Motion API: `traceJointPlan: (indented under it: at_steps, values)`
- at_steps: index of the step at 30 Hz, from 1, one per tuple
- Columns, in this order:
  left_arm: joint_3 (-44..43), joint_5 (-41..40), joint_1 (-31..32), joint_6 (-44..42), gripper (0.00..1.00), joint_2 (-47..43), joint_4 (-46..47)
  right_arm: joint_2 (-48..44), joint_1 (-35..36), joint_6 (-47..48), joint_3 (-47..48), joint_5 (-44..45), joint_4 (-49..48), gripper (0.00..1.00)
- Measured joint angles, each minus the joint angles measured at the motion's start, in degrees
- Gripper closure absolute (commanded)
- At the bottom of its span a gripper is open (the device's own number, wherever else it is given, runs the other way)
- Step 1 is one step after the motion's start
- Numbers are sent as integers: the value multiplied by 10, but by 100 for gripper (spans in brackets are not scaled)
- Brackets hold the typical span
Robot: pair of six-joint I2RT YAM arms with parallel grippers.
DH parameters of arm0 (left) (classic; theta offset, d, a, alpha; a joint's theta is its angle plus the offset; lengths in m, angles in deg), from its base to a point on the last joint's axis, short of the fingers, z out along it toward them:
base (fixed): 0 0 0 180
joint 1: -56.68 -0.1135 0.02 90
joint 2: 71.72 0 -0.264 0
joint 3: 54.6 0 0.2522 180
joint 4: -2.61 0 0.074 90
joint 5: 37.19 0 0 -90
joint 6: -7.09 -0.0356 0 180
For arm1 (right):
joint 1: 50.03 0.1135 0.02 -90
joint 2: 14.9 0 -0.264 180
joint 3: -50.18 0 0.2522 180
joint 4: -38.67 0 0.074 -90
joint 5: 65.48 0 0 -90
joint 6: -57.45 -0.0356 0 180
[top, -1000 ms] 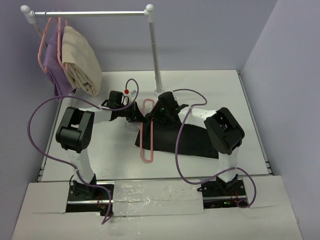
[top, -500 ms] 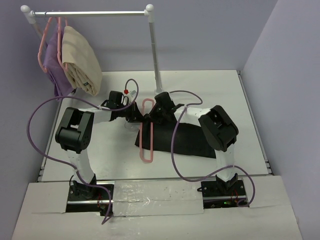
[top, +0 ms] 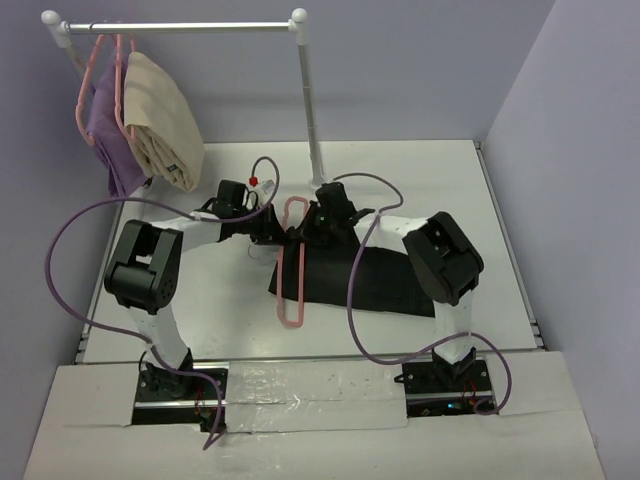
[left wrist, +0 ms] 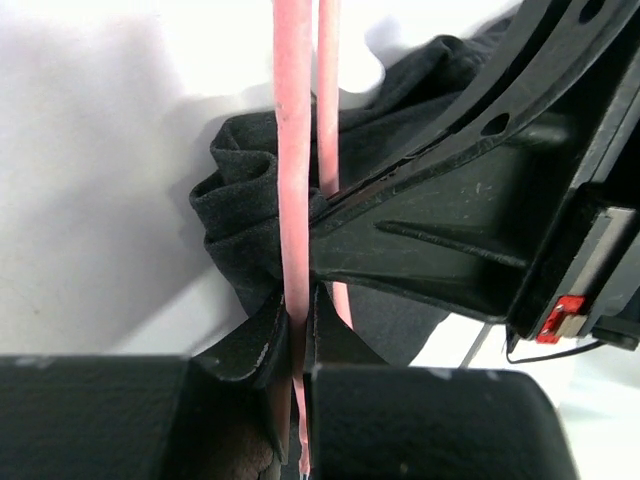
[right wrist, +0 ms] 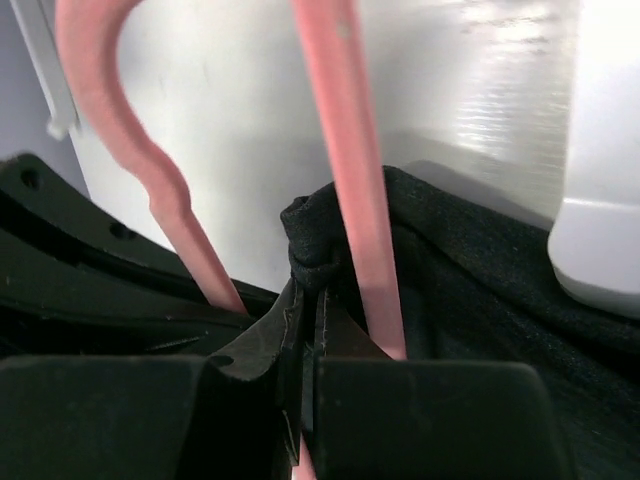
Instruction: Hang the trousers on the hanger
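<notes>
Black trousers (top: 390,285) bunched at pink hanger (left wrist: 293,150) bar; left gripper (left wrist: 298,305) clamps hanger rod, right gripper (right wrist: 303,305) pinches the cloth fold

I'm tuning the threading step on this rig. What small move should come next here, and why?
Probably the right gripper should draw its pinched bunch of the trousers a little way across the bar of the hanger. Its jaws are shut on cloth right beside that bar, the left gripper clamps the hanger, and most of the trousers lie flat on the table.
</notes>
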Motion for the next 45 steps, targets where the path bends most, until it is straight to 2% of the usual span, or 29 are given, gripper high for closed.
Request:
traceJointPlan:
  at_steps: [9, 20, 38, 45]
  values:
    - [-2, -17, 7, -37, 100, -36, -33, -68, -53, 118, -32, -90, 8, 100]
    - [-19, -55, 9, -54, 100, -34, -70, -76, -55, 170, -32, -133, -1, 100]
    - [-78, -80, 30, -104, 100, -22, -82, -193, -43, 174, 39, -163, 109, 100]
    - [-78, -87, 35, -107, 100, -21, -87, -299, -69, 165, 18, -183, 120, 100]
